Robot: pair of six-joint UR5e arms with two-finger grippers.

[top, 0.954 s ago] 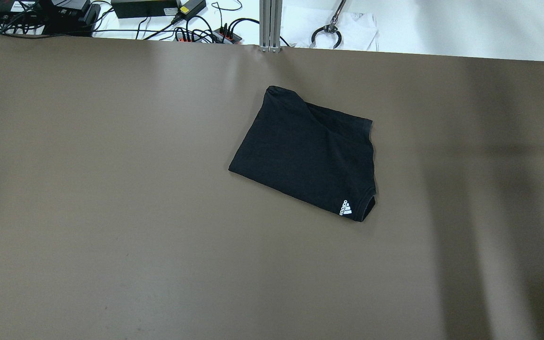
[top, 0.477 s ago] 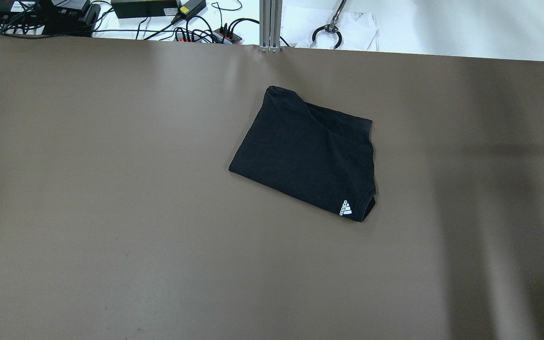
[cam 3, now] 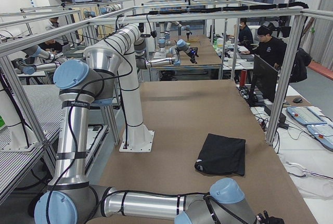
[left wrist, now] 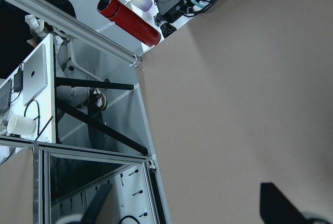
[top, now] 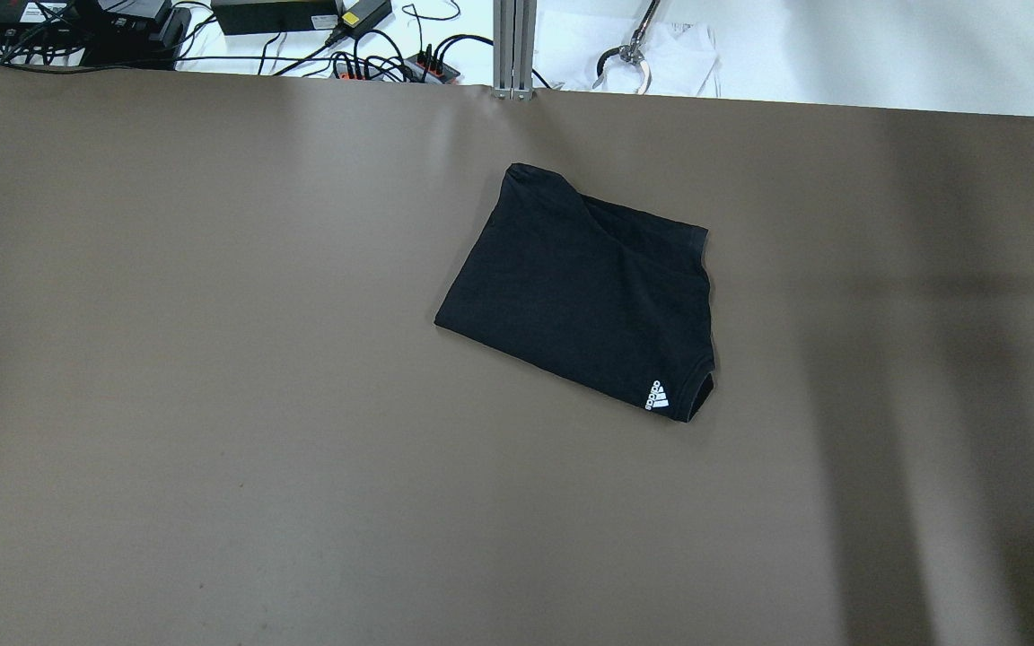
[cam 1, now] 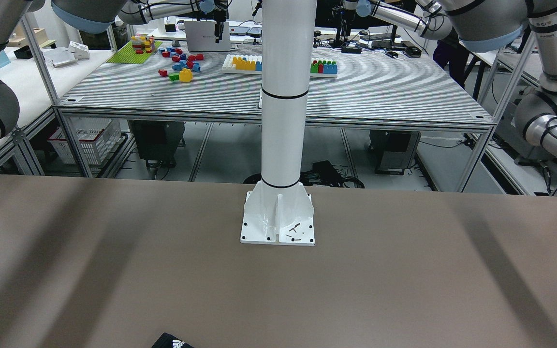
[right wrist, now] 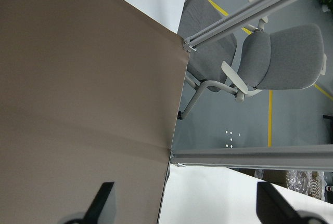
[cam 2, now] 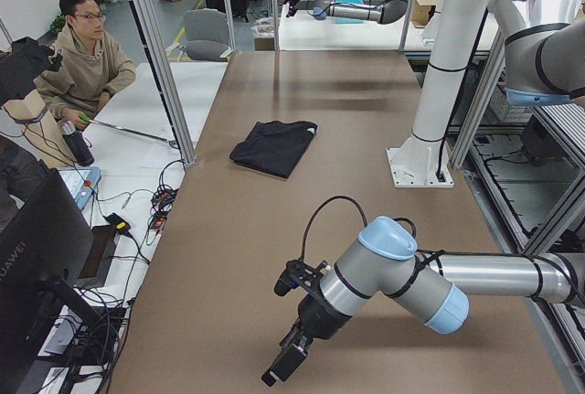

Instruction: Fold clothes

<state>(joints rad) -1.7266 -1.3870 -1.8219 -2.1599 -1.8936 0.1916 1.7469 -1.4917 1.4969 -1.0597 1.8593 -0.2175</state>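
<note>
Left gripper (left wrist: 186, 203): fingers spread wide with nothing between them. It hangs high over the brown matte tabletop (top: 212, 377), at the end of the table on the robot's left and well apart from the garment.
Right gripper (right wrist: 184, 198): fingers also spread wide and empty. It looks down on a bare corner of the tabletop at the opposite end, also well apart from the garment.
Task item: black soft knit T-shirt (top: 584, 283). It lies flat mid-table, slightly toward the robot's right, as a compact four-sided packet turned at an angle to the table edges.
Mark: small white printed logo (top: 657, 395), face up on the packet's near right corner, beside the collar opening.
Fold quality: the near and left edges are clean. The far edge is stepped, with one layer reaching further than the one on top. A shallow crease runs across the upper panel.
Step in hand (judgement): folding looks finished or nearly so. Both arms stand clear with nothing held.
Next move (judgement): if the stepped far edge needs squaring, one gripper has to come in low and pinch every layer at that hem. The knit is thin and limp, so a shallow pinch would likely lift only the top layer and open the packet. Otherwise no contact is needed.
Far edge: black cables and power bricks (top: 302, 27) lie on the white bench beyond the table.
</note>
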